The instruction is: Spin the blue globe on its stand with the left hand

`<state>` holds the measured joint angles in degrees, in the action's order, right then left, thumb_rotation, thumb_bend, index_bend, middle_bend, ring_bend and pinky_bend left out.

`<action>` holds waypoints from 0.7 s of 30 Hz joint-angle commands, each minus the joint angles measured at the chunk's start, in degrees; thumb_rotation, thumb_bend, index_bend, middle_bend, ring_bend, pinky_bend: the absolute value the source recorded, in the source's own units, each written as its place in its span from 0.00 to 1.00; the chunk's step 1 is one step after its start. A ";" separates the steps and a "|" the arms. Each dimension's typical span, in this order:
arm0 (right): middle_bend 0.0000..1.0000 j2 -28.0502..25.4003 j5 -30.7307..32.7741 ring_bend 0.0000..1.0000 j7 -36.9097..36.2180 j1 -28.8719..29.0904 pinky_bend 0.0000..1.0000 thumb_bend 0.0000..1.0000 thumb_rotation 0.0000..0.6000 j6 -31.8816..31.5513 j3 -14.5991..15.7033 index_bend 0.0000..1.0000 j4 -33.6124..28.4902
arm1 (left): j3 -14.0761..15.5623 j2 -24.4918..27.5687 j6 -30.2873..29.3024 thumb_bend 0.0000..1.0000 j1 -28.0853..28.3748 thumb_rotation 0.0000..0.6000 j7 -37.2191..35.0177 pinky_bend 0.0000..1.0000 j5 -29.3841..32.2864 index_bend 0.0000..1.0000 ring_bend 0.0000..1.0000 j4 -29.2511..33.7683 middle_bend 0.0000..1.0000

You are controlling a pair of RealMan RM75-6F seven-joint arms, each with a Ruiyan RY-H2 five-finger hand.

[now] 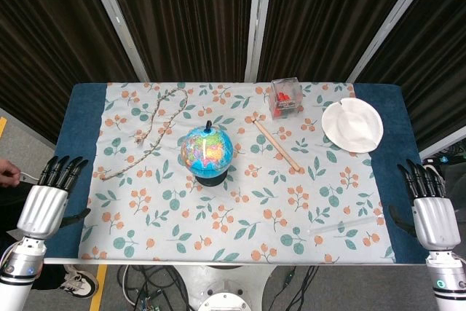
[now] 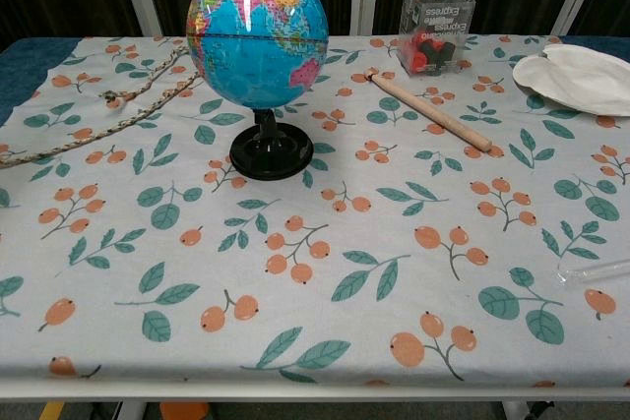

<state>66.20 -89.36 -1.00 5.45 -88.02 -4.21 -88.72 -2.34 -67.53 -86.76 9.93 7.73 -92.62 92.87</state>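
Observation:
The blue globe [image 1: 207, 151] stands upright on its black round stand [image 1: 211, 177] near the middle of the flowered cloth; the chest view shows the globe [image 2: 258, 32] large above the stand [image 2: 271, 156]. My left hand [image 1: 49, 198] hovers at the table's left edge, fingers extended and apart, holding nothing, well left of the globe. My right hand [image 1: 429, 205] hangs at the right edge, fingers straight and empty. Neither hand appears in the chest view.
A braided rope [image 1: 149, 132] lies at the back left. A wooden stick [image 1: 275, 145] lies right of the globe, with a clear plastic box [image 1: 285, 97] behind it and a white plate [image 1: 352, 124] at the far right. A clear tube [image 1: 342, 226] lies front right.

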 commanded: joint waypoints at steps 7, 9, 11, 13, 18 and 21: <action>0.00 -0.02 0.72 0.00 -0.20 -0.21 0.00 0.26 1.00 0.43 0.07 0.00 0.20 | -0.03 0.21 0.56 0.09 0.09 1.00 0.32 0.02 0.53 0.08 0.02 0.46 0.07; 0.00 -0.09 1.00 0.00 -0.03 -0.16 0.00 0.26 1.00 0.57 -0.08 0.00 -0.05 | -0.21 0.34 0.81 0.09 0.42 1.00 0.50 0.02 0.38 0.08 0.02 0.77 0.07; 0.00 -0.06 0.94 0.00 0.15 -0.08 0.00 0.26 1.00 0.59 -0.14 0.00 -0.28 | -0.44 0.50 0.87 0.09 0.74 1.00 0.69 0.02 0.13 0.08 0.02 1.19 0.07; 0.00 0.02 0.54 0.00 0.16 -0.13 0.00 0.26 1.00 0.49 0.08 0.00 -0.38 | -0.50 0.68 1.11 0.09 1.00 1.00 0.88 0.02 -0.05 0.08 0.02 1.76 0.07; 0.00 -0.40 0.27 0.00 -0.50 -0.59 0.00 0.26 1.00 0.07 0.45 0.00 0.51 | -0.38 0.93 1.32 0.09 2.10 1.00 2.13 0.02 -2.63 0.08 0.02 3.87 0.07; 0.00 -0.38 1.23 0.00 -1.58 -0.65 0.00 0.26 1.00 0.54 0.22 0.00 1.36 | -1.16 0.94 2.67 0.09 4.14 1.00 3.65 0.02 -4.49 0.08 0.02 5.37 0.07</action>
<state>65.82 -88.35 -2.34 4.84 -87.63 -3.91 -87.60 -3.08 -66.64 -84.83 13.09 10.58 -96.37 97.39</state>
